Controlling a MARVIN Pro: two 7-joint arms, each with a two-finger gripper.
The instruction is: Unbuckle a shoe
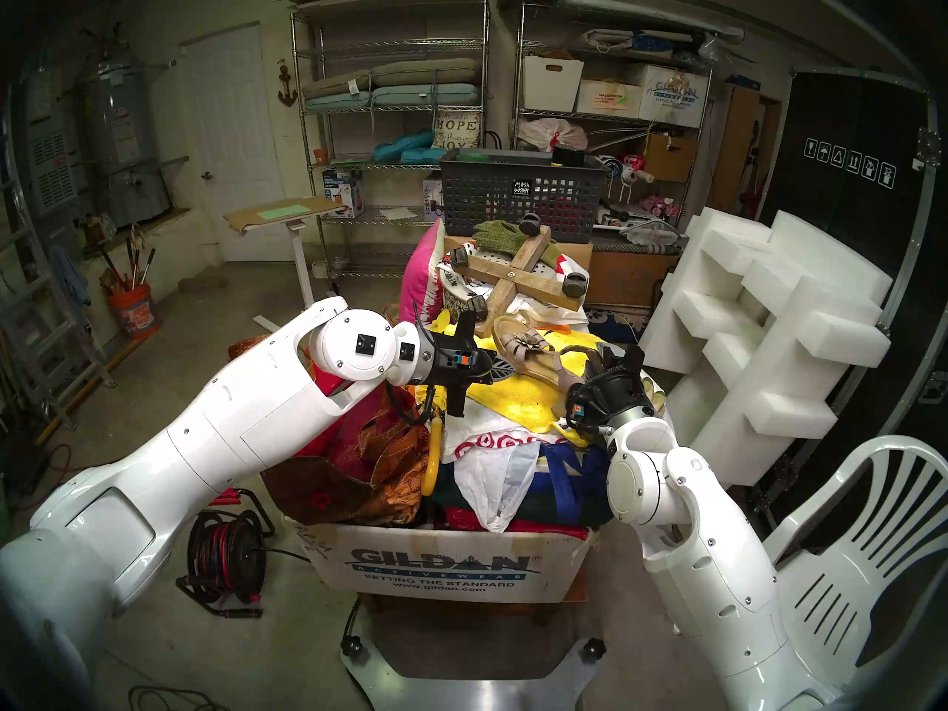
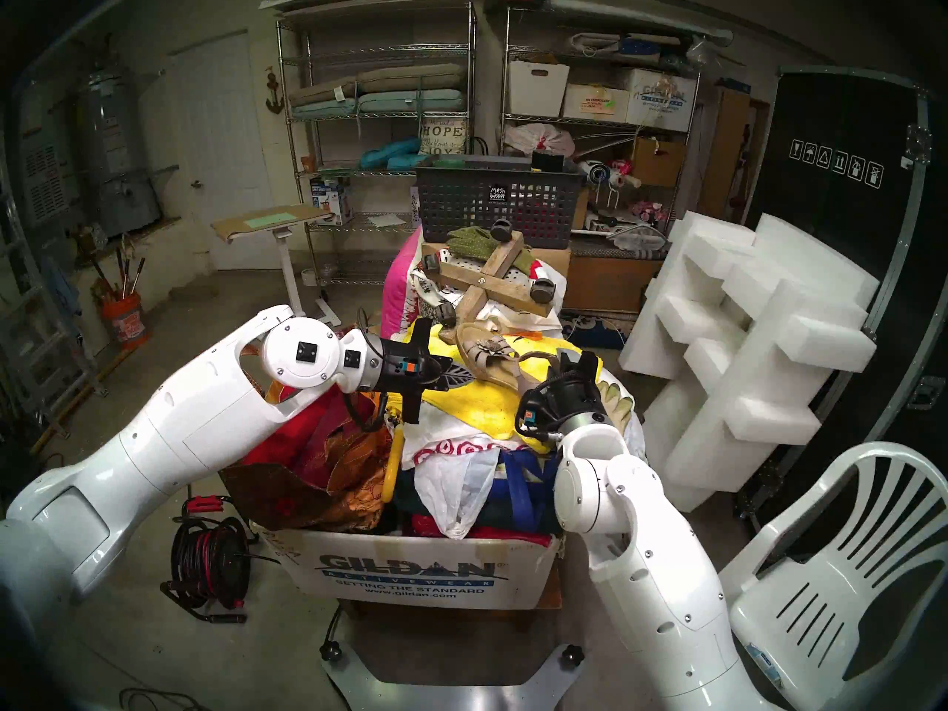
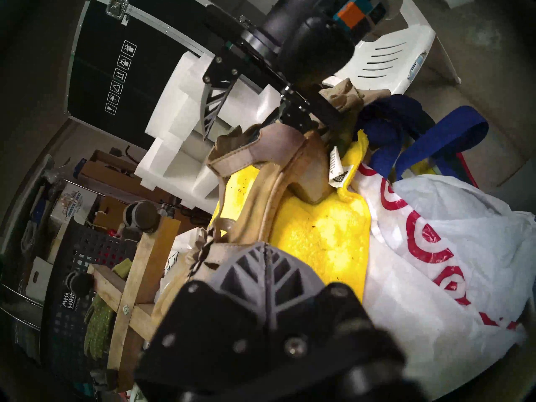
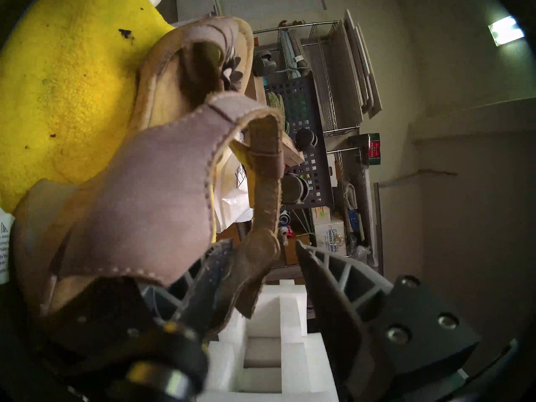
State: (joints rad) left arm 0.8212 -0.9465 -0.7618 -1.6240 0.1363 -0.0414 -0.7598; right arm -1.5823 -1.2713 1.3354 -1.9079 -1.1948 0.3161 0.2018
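your shoe [image 1: 533,353] lies on its side on the yellow towel [image 1: 518,397] atop the heaped box. your left gripper [image 1: 496,372] is clenched empty beside the toe; your right gripper [image 4: 261,265] stands parted around the loose ankle strap [image 4: 262,189], not pinching it. close off-centre and the strap may slip, or a pull may drag the unpinned shoe off the soft pile.

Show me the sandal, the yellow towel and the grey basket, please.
sandal [image 1: 523,346], left head view, flower ornament on its toe strap.
yellow towel [image 1: 518,406], left head view, bare front part.
grey basket [image 1: 492,202], left head view, front wall.
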